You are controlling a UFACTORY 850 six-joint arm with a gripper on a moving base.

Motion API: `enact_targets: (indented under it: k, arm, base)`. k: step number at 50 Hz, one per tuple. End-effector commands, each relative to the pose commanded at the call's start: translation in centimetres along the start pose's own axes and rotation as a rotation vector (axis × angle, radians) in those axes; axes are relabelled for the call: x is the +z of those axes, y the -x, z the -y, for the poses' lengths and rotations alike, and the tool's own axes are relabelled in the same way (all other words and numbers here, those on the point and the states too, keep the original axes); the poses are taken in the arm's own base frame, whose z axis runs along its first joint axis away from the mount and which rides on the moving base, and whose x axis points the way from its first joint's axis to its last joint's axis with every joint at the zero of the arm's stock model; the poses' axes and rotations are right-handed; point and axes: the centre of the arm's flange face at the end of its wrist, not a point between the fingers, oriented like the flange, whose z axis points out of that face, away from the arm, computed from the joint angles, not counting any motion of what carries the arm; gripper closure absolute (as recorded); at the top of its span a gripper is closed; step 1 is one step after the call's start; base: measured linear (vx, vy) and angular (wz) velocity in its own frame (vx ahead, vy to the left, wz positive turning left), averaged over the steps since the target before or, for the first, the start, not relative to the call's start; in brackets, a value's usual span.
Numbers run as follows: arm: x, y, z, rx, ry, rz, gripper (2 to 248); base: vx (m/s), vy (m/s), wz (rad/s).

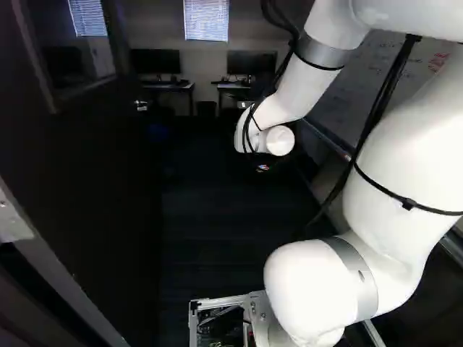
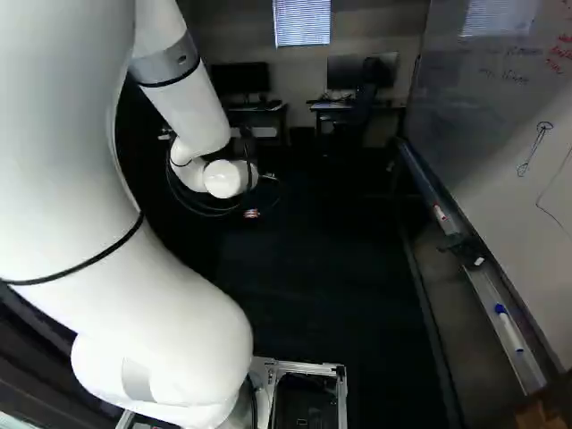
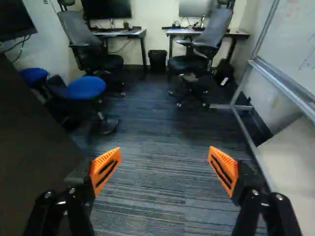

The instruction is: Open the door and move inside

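My end effector (image 3: 164, 150) is spread wide, pinching nothing, and points into the room. The door (image 3: 29, 147) stands open, I judge, close along my left, its face running forward beside my reach rather than across it. The coming move turns on that side: drive ahead over the carpet (image 3: 147, 182), between door and whiteboard (image 2: 509, 152), without grazing either.
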Motion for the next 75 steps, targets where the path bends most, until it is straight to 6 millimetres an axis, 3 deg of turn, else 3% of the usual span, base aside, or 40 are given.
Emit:
enact_targets:
  k: [75]
  arm:
    - [0.0, 0.0, 0.0, 0.0, 0.0, 0.0, 3]
  base:
    - [0.203, -0.005, -0.009]
